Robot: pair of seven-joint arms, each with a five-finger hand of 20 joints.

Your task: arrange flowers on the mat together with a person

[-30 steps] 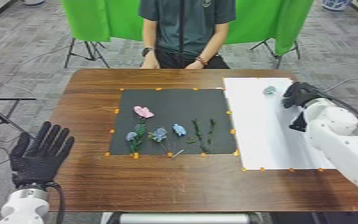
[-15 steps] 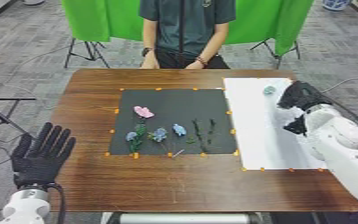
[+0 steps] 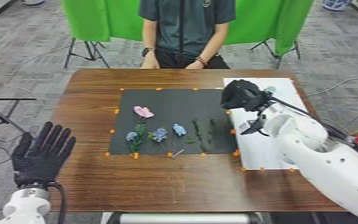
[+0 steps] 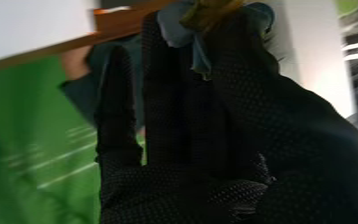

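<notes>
The robot's right hand (image 3: 241,95), grasping a blue flower (image 4: 173,26) in its fingertips, swings from well right of the black mat (image 3: 177,106) to its right edge; placement on it appears next.

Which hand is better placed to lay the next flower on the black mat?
The right, I'd judge: the right hand pinches a blue flower at its fingertips and is by the right edge of the black mat. The left hand is open and empty, out by the table's left edge.
</notes>
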